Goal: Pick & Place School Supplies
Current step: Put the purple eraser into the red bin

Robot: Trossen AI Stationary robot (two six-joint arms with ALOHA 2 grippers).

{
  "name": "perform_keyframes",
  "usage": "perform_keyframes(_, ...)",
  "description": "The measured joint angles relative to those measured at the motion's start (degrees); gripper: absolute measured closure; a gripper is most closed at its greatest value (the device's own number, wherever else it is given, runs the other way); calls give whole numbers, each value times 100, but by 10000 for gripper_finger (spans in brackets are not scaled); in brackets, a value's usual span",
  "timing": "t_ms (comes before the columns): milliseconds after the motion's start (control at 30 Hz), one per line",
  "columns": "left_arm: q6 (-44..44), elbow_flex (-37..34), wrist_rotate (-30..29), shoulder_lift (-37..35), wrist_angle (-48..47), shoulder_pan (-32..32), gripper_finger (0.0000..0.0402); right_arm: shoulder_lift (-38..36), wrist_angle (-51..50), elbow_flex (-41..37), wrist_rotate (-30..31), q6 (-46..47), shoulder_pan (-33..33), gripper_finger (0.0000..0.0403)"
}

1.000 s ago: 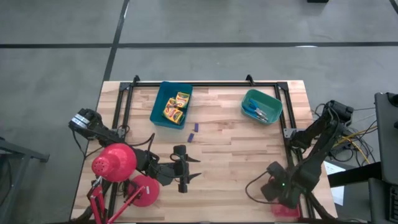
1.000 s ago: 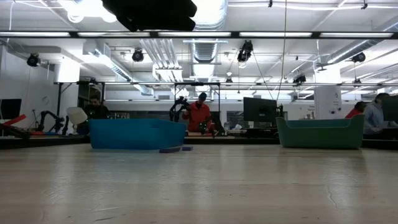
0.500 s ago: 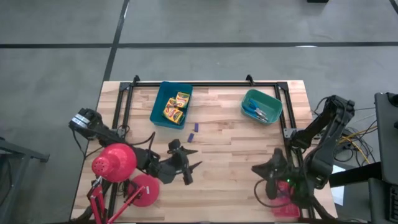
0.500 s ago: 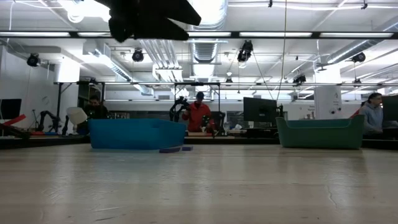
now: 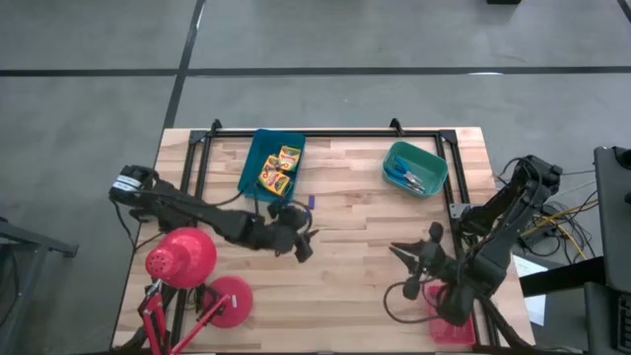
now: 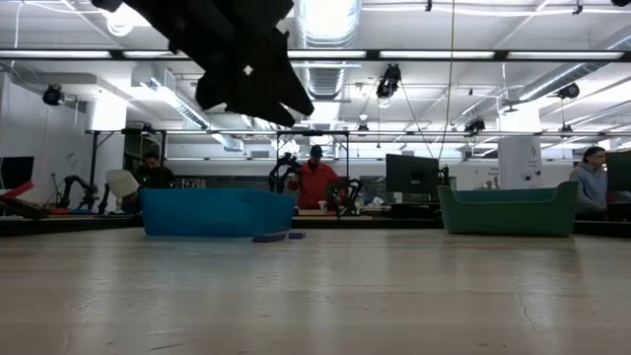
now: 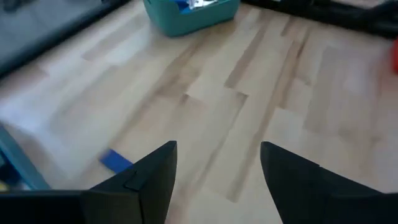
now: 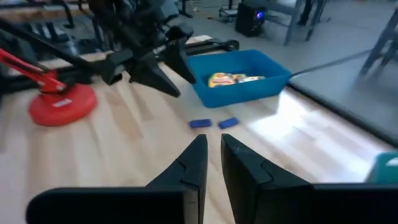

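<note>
Three yellow crayon boxes (image 5: 277,169) lie in the blue tray (image 5: 250,174) at the far left. Blue-handled scissors (image 5: 408,178) lie in the teal tray (image 5: 430,158) at the far right. Two purple sticks (image 8: 200,124) (image 8: 228,123) lie flat on the wood just near of the blue tray; one shows from above (image 5: 311,202). My left gripper (image 5: 299,235) hovers open above the table next to them, with one stick (image 7: 115,160) beside its left finger. My right gripper (image 5: 414,266) hangs over the near right part, fingers almost together, holding nothing.
A red desk lamp (image 5: 182,258) with its round base (image 5: 229,301) stands at the near left, under the left arm. A red tray (image 5: 454,330) sits at the near right corner. A black frame (image 5: 325,132) runs along the far edge. People sit in the room behind.
My left arm has stretched out, carrying its open gripper from beside the lamp toward the far edge and the purple sticks. My right gripper has come away from the near right corner, moving toward the table's left and a little farther in. The supplies have kept still.
</note>
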Motion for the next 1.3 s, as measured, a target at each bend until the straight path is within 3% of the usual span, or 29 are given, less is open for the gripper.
perform_keyframes(200, 1720, 77, 377, -217, -256, 522, 165, -11, -27, -299, -193, -1875, -163, 360)
perform_keyframes(300, 1944, 43, 571, -268, -318, 695, 165, -13, -15, -355, -116, -2123, -291, 360)
perform_keyframes(433, 1303, 0, 597, -240, -516, 856, 165, -26, -6, -353, 217, -1328, -528, 360)
perform_keyframes(567, 323, 0, 572, -240, -752, 970, 165, -26, 4, -353, 188, -704, -759, 360)
perform_keyframes(633, 230, 0, 563, -240, -855, 967, 165, -26, 17, -353, 17, -526, -882, 360)
perform_keyframes(767, -115, -5, 782, -243, -859, 918, 165, -26, 147, -353, -146, -531, -1074, 360)
perform_keyframes(1000, -2271, -79, 1430, -243, -1029, 1018, 165, -14, 473, -286, -115, -1606, -1451, 340)
perform_keyframes(1133, -2254, -81, 960, -231, -1474, 1064, 165, -13, 526, -286, -114, -1851, -1655, 316)
perform_keyframes(1300, -1336, -90, 599, -225, -1468, 1069, 165, -13, 521, -286, -111, -2135, -1896, 294)
